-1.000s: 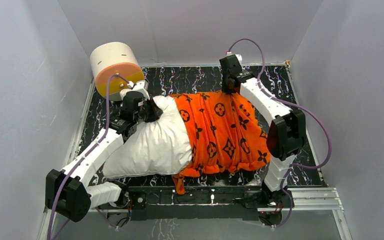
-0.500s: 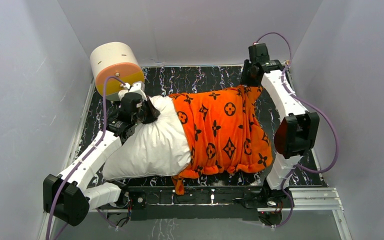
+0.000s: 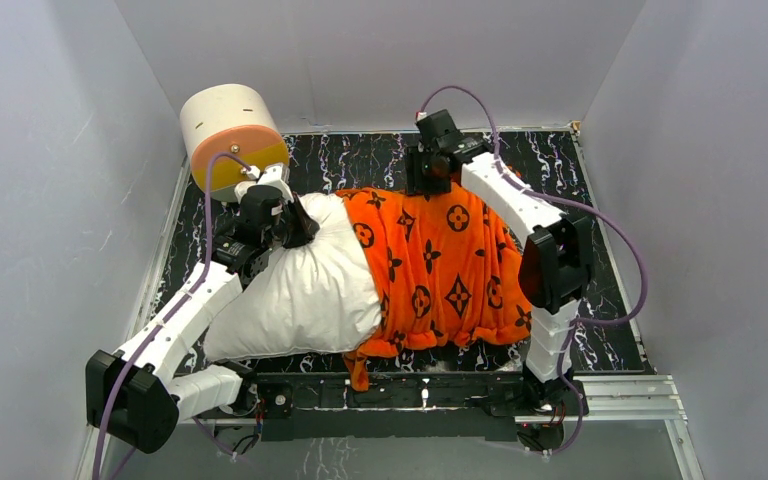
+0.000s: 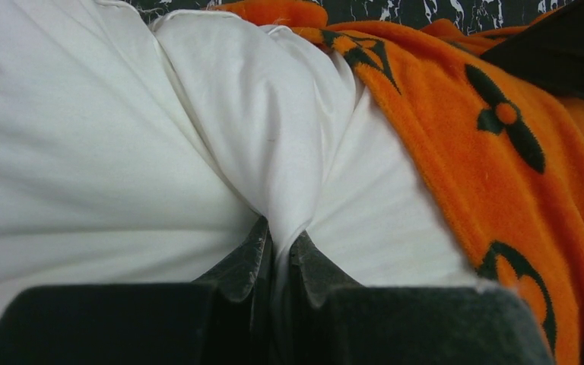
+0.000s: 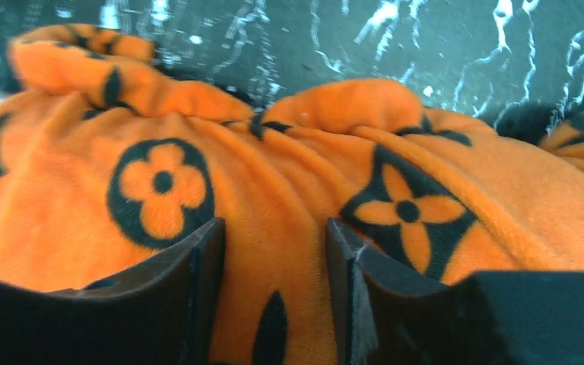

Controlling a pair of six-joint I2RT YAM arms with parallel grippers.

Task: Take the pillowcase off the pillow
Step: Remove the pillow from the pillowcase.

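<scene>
My left gripper (image 4: pixel 277 237) is clamped on a fold of the white pillow (image 4: pixel 106 144); my right gripper (image 5: pixel 274 232) stands parted over the orange pillowcase (image 5: pixel 296 152), whose plush lies between its fingers.

Fuzzy plush orange pillowcase (image 3: pixel 440 270), smooth matt white cloth pillow (image 3: pixel 300 290) (faintly wrinkled), glossy black marbled table (image 3: pixel 360 160)
</scene>
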